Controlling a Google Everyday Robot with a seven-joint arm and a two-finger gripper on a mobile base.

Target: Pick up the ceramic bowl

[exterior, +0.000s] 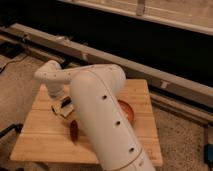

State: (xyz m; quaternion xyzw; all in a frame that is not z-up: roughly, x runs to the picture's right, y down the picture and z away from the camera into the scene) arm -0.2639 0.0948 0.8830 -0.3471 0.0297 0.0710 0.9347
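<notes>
**Bowl pick: approach stage, gripper not yet on bowl**

Nearest: the white arm link (107, 115) crosses the wooden table (40, 135) and hides most of the ceramic bowl (127, 111). Only the bowl's orange-red right edge shows, just right of the link. A dark reddish sliver (74, 131) left of the link may be the same bowl; cannot tell.

The gripper (64, 106) sits further back-left, low over the table and beside the bowl, not on it. Whether it is open or closed cannot be told.

Beyond: grey rail (165, 80).

Judgement: centre over one rim wall, descend straight, pinch the rim, lift level. The glossy glaze may slip.

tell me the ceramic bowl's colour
The ceramic bowl is orange-red in the camera view; hand left of it.
</notes>
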